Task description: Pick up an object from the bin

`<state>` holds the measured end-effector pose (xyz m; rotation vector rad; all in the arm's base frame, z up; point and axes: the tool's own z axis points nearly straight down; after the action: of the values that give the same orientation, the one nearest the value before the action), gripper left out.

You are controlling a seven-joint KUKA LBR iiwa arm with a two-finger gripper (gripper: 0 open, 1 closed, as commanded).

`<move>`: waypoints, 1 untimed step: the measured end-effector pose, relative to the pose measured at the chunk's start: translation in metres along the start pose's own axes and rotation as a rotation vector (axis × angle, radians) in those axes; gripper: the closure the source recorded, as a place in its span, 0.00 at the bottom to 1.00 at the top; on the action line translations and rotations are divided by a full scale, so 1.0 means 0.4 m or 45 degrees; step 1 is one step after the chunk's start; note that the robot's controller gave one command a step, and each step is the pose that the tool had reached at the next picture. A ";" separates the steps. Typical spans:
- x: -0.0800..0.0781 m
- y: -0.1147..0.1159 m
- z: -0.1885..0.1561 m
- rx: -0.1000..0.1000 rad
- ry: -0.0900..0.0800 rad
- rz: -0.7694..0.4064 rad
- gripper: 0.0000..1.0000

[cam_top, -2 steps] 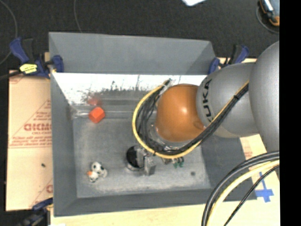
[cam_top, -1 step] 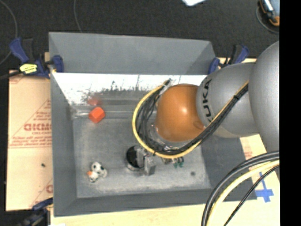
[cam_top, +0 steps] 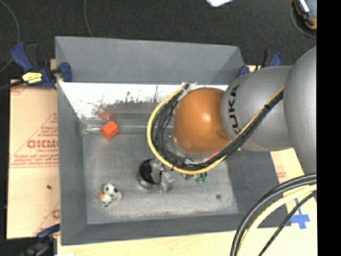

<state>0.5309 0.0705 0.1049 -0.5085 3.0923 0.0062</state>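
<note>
Largest first: one grey metal bin (cam_top: 160, 63), taking up the middle of the frame. Next, one arm (cam_top: 272, 111) stretched in from the right, capped at the wrist by one orange cover (cam_top: 200, 121) ringed with cables. Below that cover, at lower middle of the frame, one gripper (cam_top: 162, 179), low over the bin floor; impossible to tell whether spread or pressed together (too much of it hidden under the wrist). Just to its left, touching or nearly so, one black round thing (cam_top: 146, 170), the nearest loose thing and so the likeliest pick. Looks like a small cap or disc: probably light, stiff, and smooth enough to slip, so best taken across its width at the rim rather than pressed from flat on top. No sign of it sitting inside the gripper, so not called held. Further up and left, near the back wall, one orange cube (cam_top: 110, 130): likely light and firm, with flat opposite faces offering an easy hold. At lower left, well apart from the gripper, one small white toy (cam_top: 109, 194) with black and orange marks; irregular, probably harder to seat squarely. Right of the gripper, beneath the cover's edge, one tiny green bit (cam_top: 201, 179), kind unclear. Smallest, toward the lower right of the floor, one dark speck (cam_top: 218, 197), possibly only a mark.
</note>
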 end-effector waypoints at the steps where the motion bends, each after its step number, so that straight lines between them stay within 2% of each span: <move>1: -0.022 0.012 0.037 0.004 -0.004 -0.020 1.00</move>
<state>0.5377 0.0780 0.0903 -0.5317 3.0849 0.0025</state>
